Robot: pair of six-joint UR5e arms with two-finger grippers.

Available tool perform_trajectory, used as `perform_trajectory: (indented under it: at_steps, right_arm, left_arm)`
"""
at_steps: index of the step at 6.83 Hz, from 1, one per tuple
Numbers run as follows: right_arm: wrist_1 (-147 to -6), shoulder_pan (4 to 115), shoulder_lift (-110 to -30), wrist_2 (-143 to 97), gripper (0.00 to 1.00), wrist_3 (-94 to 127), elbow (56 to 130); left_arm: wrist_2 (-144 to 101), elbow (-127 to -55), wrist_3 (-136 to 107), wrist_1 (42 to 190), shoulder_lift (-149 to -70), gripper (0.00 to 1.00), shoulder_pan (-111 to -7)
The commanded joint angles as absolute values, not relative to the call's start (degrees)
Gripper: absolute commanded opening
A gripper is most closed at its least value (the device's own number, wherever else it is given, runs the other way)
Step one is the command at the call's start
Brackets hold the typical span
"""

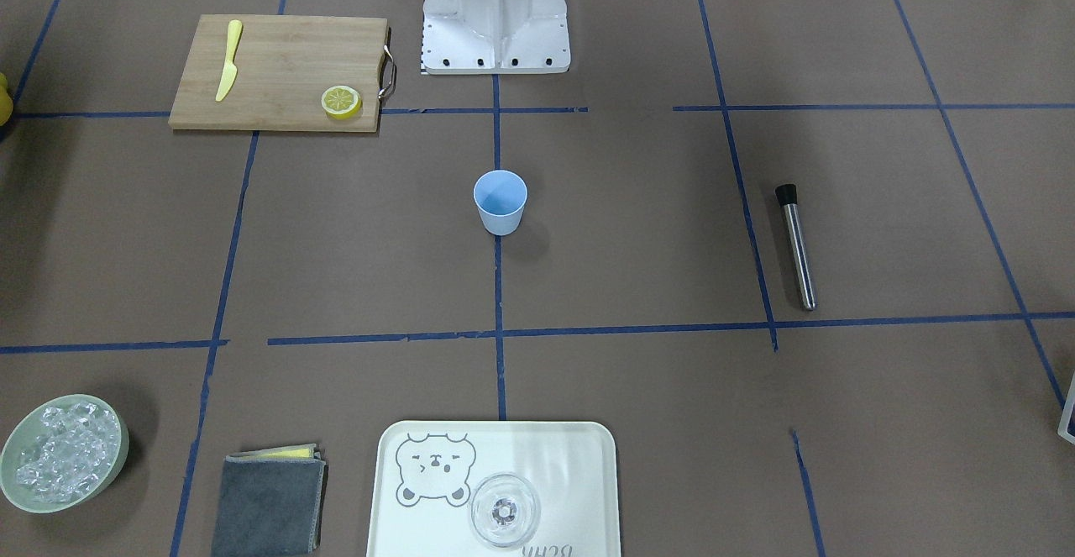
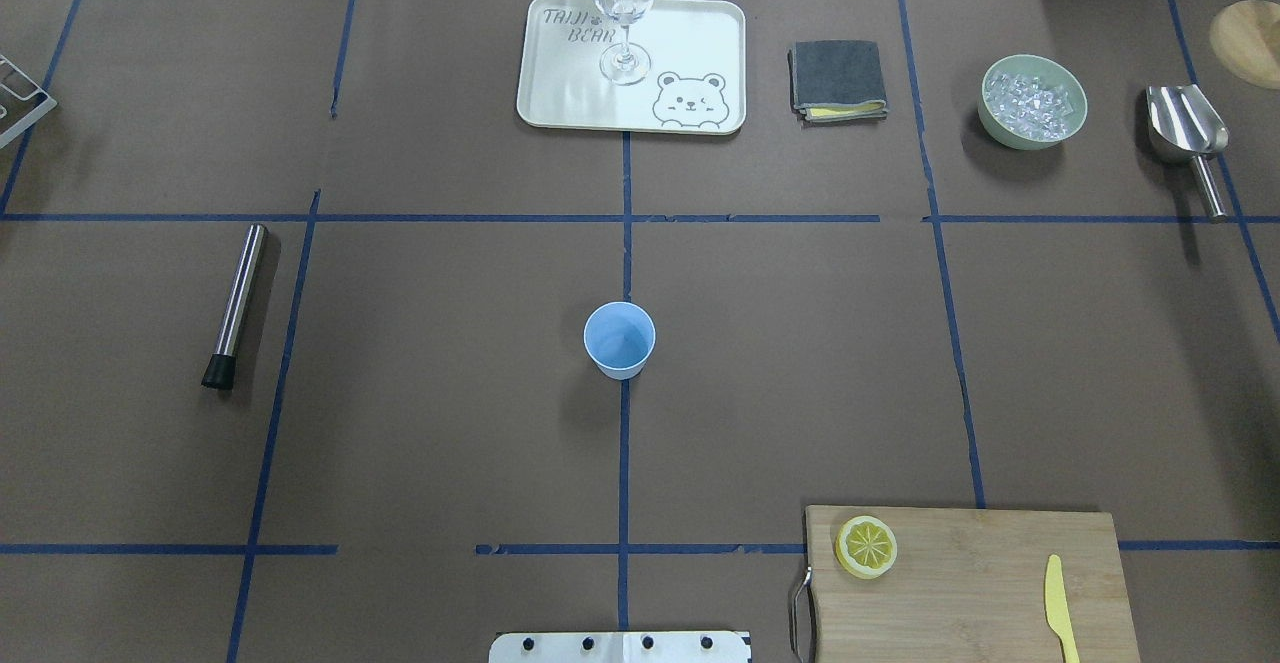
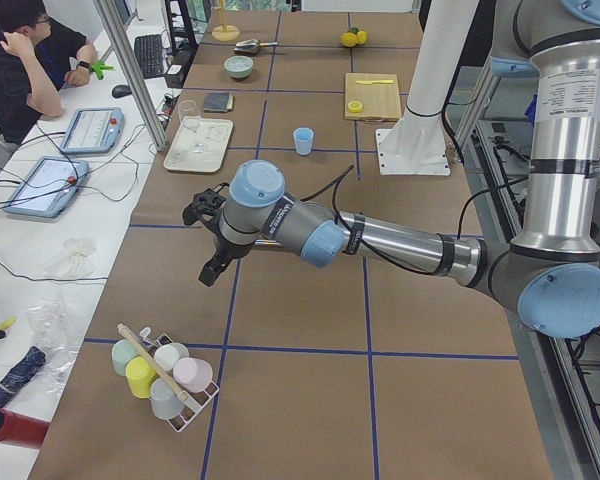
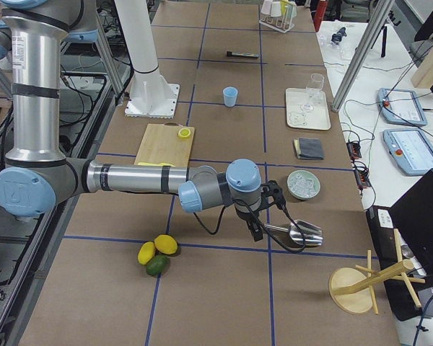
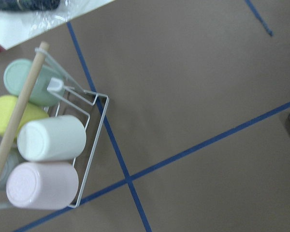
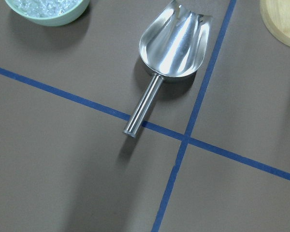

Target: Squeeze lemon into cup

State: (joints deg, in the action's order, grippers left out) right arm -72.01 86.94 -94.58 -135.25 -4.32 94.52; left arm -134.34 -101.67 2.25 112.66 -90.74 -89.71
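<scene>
i see the lemon (image 2: 866, 546) lying flat on the cutting board (image 2: 980, 583), at its handle-end corner. it is well apart from the cup (image 2: 620, 339), upright mid-worktop (image 2: 450, 393). left jaws hang near the mug rack (image 3: 165, 375), right jaws near the scoop (image 6: 176, 43). both pairs are apart.

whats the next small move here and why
Probably swing the right gripper over toward the lemon and line up above it. The lemon lies untouched on the cutting board on the robot's right side, the cup looks empty, and that gripper hangs by the metal scoop, far from both. It is open.
</scene>
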Motion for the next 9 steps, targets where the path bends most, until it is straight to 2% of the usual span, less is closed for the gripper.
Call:
perform_trajectory:
  at_steps: [1, 4, 6, 7, 8, 9]
  right_arm:
    - [-71.89, 86.75, -94.57, -135.79, 1.0, 1.19, 96.58]
    - [-72.33, 76.95, -95.71, -135.27, 1.0, 15.61, 111.39]
    - [-72.16, 67.12, -95.1, -134.74, 1.0, 31.82, 118.36]
    - [-72.16, 61.41, -94.84, -132.04, 1.0, 35.21, 120.82]
    - [-72.25, 55.08, -94.66, -126.44, 1.0, 40.64, 123.29]
    - [-72.33, 49.63, -92.48, -122.99, 1.0, 46.96, 124.35]
  left_arm:
    - [-134.56, -99.94, -3.16, 123.94, -91.24, 1.0, -89.65]
    - [-134.56, -98.44, -2.81, 126.21, -88.51, 1.0, -89.03]
    - [-134.56, -98.17, -2.73, 124.12, -88.42, 1.0, -88.95]
    - [-134.39, -97.83, -1.59, 117.23, -88.5, 1.0, -88.34]
    - [-132.73, -97.3, -1.67, 99.58, -89.72, 1.0, -87.9]
    - [-126.54, -98.77, 0.42, 89.57, -92.61, 1.0, -88.15]
